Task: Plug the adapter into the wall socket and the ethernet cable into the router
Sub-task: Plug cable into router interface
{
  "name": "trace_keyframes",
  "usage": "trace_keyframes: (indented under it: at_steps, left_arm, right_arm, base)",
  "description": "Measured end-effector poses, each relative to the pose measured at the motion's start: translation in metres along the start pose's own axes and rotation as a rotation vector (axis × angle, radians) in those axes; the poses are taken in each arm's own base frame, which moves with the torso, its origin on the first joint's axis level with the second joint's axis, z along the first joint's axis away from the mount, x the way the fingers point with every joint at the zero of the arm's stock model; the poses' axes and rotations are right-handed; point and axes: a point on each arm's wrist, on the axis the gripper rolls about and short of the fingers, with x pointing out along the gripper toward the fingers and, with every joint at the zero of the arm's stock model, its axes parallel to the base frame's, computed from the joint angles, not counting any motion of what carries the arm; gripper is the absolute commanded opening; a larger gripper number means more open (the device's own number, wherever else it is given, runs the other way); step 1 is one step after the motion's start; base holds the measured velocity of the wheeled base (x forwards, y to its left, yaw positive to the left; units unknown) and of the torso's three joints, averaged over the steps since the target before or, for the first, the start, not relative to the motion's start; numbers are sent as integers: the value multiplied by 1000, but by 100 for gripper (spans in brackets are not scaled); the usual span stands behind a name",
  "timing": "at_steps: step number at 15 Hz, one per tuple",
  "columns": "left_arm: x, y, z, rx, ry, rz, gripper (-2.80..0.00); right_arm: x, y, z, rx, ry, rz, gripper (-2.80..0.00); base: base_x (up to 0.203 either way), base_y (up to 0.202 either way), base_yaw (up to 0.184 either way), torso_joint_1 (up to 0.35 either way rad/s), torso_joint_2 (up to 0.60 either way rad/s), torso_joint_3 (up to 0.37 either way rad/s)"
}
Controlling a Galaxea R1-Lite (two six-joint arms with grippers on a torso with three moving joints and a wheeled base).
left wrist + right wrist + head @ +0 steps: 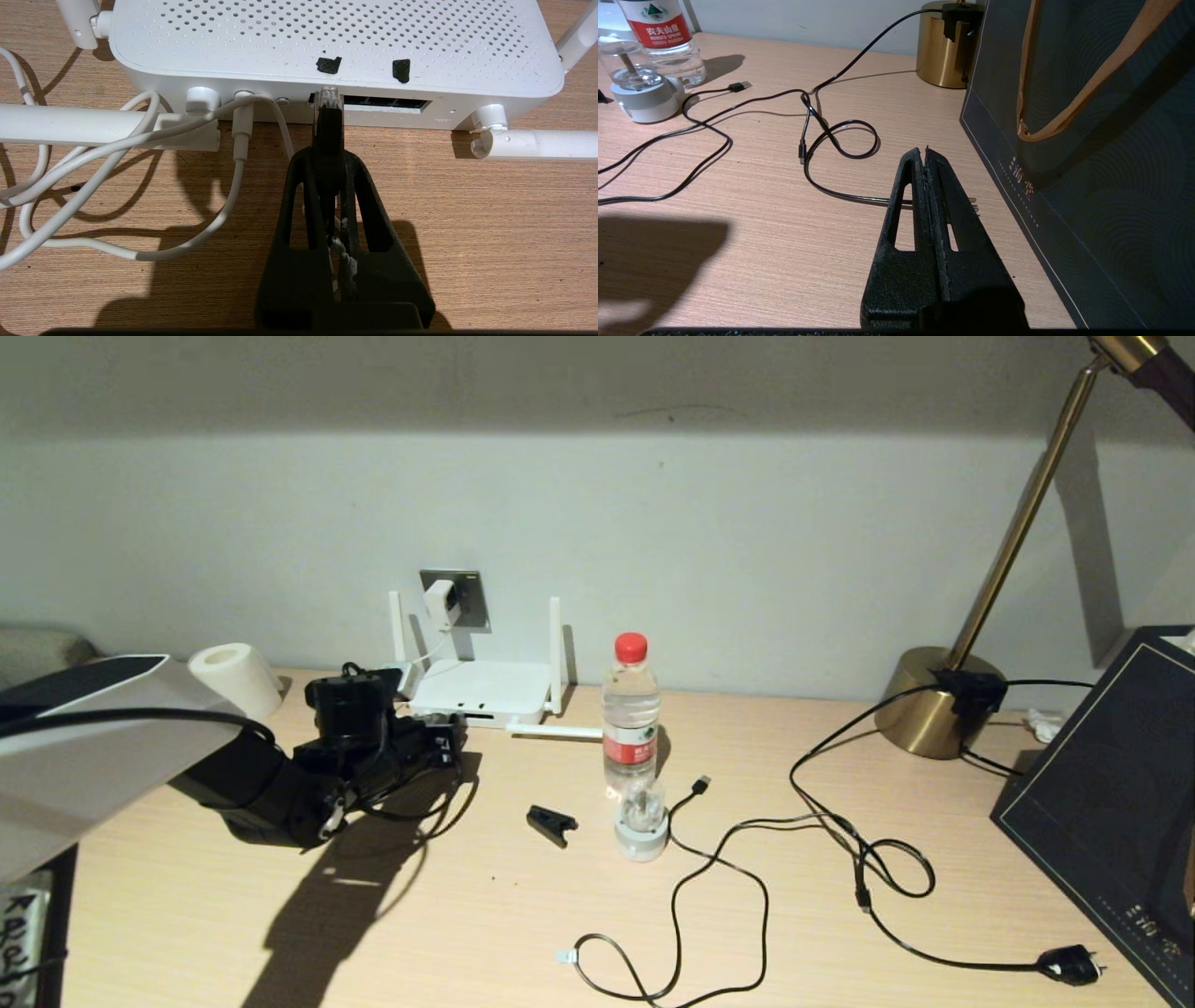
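The white router (pixel 481 691) sits against the wall, below the grey wall socket (pixel 455 597). The white adapter (pixel 439 602) is seated in that socket. Its white cord (pixel 117 149) loops over the table to the router's (pixel 327 42) front edge. My left gripper (pixel 328 158) is shut on the ethernet cable's black plug (pixel 328 126). The plug's clear tip touches the left end of the dark port row (pixel 387 102). In the head view the left gripper (pixel 448 742) is just in front of the router. My right gripper (pixel 923 151) is shut on nothing, hovering above the table at the right.
A water bottle (pixel 631 709), a small grey-based gadget (pixel 641 826) and a black clip (pixel 551 823) stand right of the router. A thin USB cable (pixel 719 868) and the lamp cord with its plug (pixel 1069 966) trail across the table. Brass lamp (pixel 938 705), dark bag (pixel 1111 803), paper roll (pixel 233 677).
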Motion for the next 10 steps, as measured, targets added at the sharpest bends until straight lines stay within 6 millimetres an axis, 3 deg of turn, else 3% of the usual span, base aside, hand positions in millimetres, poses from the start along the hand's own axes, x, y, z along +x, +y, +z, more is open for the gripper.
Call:
trace_keyframes:
  at_steps: [10]
  left_arm:
    - [-1, 0, -2, -1, 4, -1, -280]
  right_arm:
    - [0, 0, 0, 0, 0, 1, -280]
  base:
    - [0, 0, 0, 0, 0, 0]
